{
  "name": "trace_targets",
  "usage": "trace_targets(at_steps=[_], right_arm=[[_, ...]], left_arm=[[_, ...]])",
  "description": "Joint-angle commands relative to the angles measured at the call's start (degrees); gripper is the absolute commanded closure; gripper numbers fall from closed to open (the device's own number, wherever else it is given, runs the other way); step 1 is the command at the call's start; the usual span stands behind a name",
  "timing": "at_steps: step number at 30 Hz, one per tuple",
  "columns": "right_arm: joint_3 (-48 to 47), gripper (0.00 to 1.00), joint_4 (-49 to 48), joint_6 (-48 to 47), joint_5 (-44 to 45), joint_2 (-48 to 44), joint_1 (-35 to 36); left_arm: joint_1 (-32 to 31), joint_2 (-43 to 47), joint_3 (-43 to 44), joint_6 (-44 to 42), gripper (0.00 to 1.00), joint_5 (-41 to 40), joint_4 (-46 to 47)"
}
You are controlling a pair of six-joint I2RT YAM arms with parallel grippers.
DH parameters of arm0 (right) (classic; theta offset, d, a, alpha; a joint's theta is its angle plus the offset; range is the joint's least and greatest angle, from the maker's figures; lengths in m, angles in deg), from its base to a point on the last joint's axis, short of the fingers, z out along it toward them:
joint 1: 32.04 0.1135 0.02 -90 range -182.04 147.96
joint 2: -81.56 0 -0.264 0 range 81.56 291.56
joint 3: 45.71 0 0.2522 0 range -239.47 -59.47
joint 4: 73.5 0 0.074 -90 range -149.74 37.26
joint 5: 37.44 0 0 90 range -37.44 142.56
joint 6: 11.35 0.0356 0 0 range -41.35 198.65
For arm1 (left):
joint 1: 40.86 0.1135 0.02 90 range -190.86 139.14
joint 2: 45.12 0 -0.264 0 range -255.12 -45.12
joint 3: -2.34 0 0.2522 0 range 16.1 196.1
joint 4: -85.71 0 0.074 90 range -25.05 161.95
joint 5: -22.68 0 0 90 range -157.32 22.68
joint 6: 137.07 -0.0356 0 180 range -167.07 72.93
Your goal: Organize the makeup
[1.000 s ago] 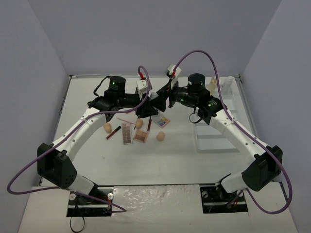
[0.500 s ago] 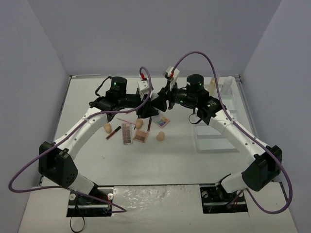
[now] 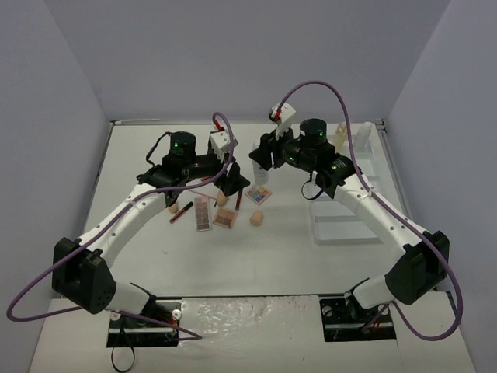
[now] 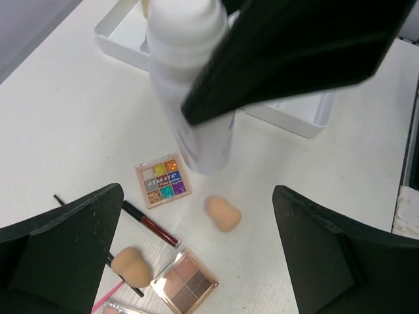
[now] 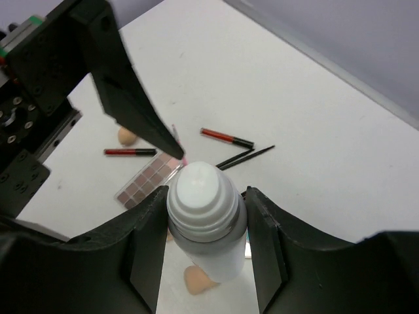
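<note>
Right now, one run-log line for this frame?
left tool: open, off white bottle | right tool: shut on white bottle, upright above table | sponges, palettes, lip tubes: loose on table

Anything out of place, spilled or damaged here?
Nothing spilled or damaged. The one odd sight: the white bottle hangs in mid-air, clamped in the right gripper, with the left gripper open near it. Palettes, sponges and lip tubes lie loose mid-table, outside the tray.
</note>
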Motion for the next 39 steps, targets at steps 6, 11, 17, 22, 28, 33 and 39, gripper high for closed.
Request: trace_targets(at_steps=[6,11,17,22,28,33,39], right_arm=[[4.64,1.00,-29.73,4.30,10.37,3.47,-13.25],[3.09,1.00,-36.83,3.52,14.02,10.45,-17.80],[-0.36,1.00,-41.23,2.35,17.45,17.62,-21.90],[-2.30,1.00,-44.03,1.70,20.88,22.75,-23.42],[-4.90,1.00,-45.51,2.54,23.03,27.24,-24.75],[-6.50,1.00,-46.73,3.18,23.67,30.94,-25.13],[-5.96,1.00,-48.14,4.24,23.41,33.46,-25.13]], left_arm=[[7.20,14.02,-9.38,8.61,0.03,-33.58,3.11],[13.65,22.06,-13.97,11.55,0.03,-44.10,-2.90],[15.93,32.04,-21.77,11.59,0.03,-55.19,-6.37],[16.37,36.73,-25.95,11.85,0.03,-57.92,-7.42],[16.55,36.24,-28.71,11.06,0.03,-58.68,-4.39],[17.24,34.44,-28.54,10.65,0.03,-58.76,-3.57],[17.52,35.03,-28.76,10.82,0.03,-59.46,-3.30]])
